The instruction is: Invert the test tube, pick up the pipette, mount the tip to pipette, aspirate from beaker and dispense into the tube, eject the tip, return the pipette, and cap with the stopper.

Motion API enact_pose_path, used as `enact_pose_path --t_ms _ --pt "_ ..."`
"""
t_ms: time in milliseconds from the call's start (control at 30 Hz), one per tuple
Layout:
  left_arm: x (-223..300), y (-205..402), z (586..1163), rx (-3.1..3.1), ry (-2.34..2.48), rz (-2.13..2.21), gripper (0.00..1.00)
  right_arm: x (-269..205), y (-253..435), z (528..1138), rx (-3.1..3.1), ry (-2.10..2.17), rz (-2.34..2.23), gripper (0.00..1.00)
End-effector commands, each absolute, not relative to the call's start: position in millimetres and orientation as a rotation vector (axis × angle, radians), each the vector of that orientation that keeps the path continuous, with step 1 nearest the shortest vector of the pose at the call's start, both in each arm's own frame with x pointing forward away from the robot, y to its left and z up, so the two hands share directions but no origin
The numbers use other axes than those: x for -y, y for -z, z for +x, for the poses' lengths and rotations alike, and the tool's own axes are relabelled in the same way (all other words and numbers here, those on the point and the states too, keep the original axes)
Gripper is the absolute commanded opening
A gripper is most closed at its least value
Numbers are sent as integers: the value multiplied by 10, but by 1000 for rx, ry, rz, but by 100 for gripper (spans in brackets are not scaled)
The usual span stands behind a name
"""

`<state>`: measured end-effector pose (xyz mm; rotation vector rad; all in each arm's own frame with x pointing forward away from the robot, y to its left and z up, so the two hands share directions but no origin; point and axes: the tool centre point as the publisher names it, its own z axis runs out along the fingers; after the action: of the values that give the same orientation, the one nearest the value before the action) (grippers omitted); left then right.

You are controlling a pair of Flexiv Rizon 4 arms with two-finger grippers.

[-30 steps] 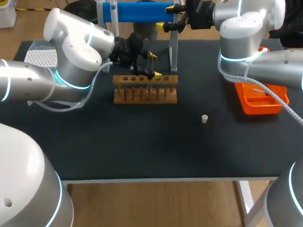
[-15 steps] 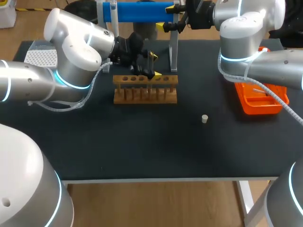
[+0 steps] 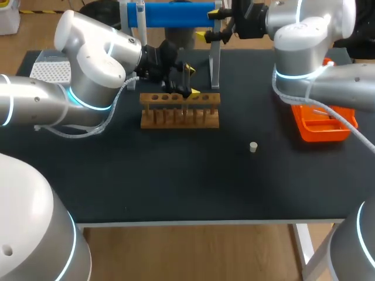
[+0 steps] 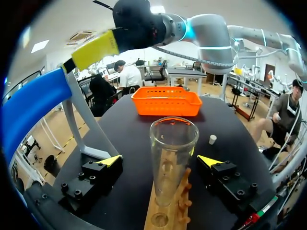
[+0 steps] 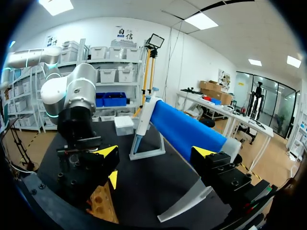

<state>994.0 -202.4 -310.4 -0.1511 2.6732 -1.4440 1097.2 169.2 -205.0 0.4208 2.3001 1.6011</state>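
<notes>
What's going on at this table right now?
The left tool sits open around a glass test tube standing mouth-up in the wooden rack, not gripping it. The right tool is open near the blue bar of the pipette stand. The stopper lies loose on the table; nothing is held.

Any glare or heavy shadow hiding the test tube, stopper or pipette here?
Head view: even light, the pale stopper is plain on the dark table. Left wrist view: the test tube shows only faint highlights. Right wrist view: no glare on the pipette.
</notes>
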Motion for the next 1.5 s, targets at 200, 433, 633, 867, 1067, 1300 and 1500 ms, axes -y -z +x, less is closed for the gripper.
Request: enact_pose_path --t_ms 200,433,633,867,1067,1300,1500 --pt "2024 3105 9939 -2674 1443 -151 100 -837 2099 10108 -2288 -1536 499 100" --pt "2024 3105 9939 -2674 1443 -151 100 -333 2194 9552 -2275 -1539 538 100" --pt "2024 3105 9939 -2674 1443 -151 100 0 2315 9160 -2293 -1533 555 100" --pt "2024 3105 9939 -2674 1443 -151 100 250 2592 8780 -2329 -1500 592 100" --pt "2024 3105 9939 -2674 1443 -151 100 329 2884 8524 -2360 -1470 598 100" --pt "2024 3105 9939 -2674 1443 -151 100 264 3210 8318 -2354 -1445 589 100" --pt "2024 3105 9939 -2674 1443 -151 100 188 3470 8249 -2353 -1429 652 100"
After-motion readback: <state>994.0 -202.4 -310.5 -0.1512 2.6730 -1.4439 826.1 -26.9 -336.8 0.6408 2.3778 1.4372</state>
